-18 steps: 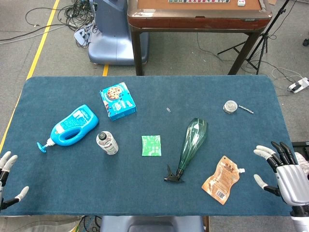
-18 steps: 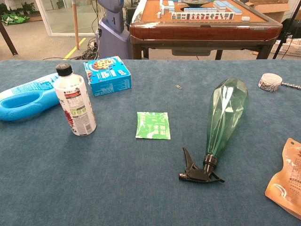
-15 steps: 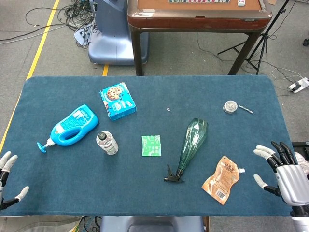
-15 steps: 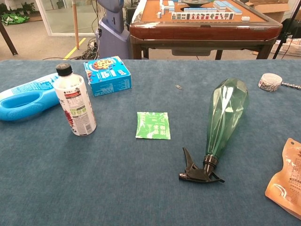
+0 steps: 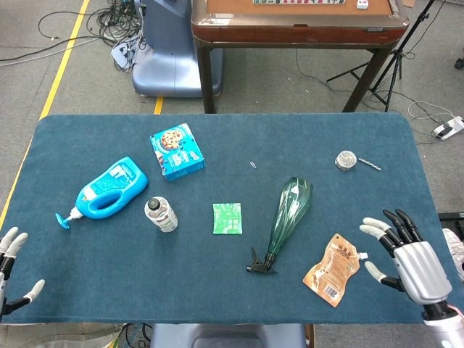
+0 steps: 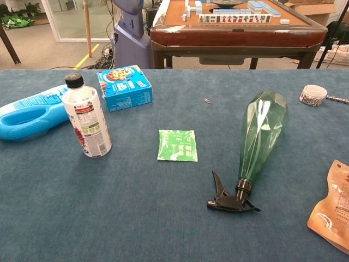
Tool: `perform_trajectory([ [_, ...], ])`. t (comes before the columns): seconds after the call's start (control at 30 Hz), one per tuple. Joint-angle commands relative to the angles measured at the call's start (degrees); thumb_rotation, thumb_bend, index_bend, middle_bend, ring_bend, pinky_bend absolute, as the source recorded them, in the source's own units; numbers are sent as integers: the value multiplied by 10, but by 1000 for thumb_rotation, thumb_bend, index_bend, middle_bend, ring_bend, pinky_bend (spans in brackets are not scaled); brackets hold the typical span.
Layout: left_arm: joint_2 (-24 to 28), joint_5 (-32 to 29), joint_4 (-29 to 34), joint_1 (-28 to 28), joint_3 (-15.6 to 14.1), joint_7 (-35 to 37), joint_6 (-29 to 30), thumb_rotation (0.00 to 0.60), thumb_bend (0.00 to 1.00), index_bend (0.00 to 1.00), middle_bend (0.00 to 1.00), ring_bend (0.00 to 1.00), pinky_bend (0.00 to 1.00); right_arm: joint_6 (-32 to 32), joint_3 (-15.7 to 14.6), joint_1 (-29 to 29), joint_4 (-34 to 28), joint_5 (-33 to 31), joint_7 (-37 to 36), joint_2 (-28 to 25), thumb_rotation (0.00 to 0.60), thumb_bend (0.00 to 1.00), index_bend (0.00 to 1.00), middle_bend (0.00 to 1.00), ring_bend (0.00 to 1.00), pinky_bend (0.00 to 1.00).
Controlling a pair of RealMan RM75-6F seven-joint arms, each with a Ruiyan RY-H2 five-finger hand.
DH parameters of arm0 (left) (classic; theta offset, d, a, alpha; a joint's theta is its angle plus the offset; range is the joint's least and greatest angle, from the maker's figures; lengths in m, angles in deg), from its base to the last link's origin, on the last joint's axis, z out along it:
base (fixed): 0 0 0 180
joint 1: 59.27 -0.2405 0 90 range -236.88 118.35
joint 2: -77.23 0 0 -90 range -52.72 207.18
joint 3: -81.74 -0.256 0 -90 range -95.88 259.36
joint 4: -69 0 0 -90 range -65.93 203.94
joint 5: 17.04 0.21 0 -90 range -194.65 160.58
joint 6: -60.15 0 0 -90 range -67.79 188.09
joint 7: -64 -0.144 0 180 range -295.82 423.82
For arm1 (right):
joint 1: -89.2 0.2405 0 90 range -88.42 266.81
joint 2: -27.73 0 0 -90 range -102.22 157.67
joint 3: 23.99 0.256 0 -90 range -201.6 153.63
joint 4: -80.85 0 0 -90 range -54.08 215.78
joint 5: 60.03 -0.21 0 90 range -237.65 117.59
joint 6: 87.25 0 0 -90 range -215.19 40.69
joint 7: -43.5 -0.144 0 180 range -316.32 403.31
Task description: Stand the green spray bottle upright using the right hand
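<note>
The green spray bottle [image 5: 288, 214] lies on its side on the blue table, black trigger head toward the front edge and its wide base toward the back; in the chest view the green spray bottle [image 6: 260, 137] shows right of centre. My right hand [image 5: 407, 255] hovers at the front right, fingers spread, holding nothing, well right of the bottle and beside an orange pouch. My left hand [image 5: 11, 273] sits at the front left corner, fingers apart and empty. Neither hand shows in the chest view.
An orange pouch [image 5: 333, 269] lies between the bottle and my right hand. A green sachet [image 5: 227, 218], a small upright bottle [image 5: 161, 214], a blue detergent jug [image 5: 107, 191], a blue snack box [image 5: 177, 151] and a tape roll [image 5: 346, 160] lie around the table.
My right hand has shifted left, toward the orange pouch. The spray bottle and my left hand have not moved.
</note>
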Motion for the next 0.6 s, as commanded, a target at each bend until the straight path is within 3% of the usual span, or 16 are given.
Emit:
perform_trajectory([
  [0.03, 0, 0, 1, 0, 0, -1, 0, 600, 255, 69, 0, 56, 20, -36, 0, 25, -6, 13, 16, -4, 600, 231, 274, 241, 62, 0],
  [0.27, 0, -3, -1, -2, -1, 1, 1, 600, 255, 69, 0, 55, 20, -119, 7, 79, -11, 22, 70, 4, 600, 231, 407, 241, 62, 0],
  [0.6, -1, -4, -3, -3, 0, 2, 2, 600, 255, 69, 0, 56, 20, -239, 39, 163, 18, -13, 199, 77, 600, 228, 413, 241, 62, 0],
])
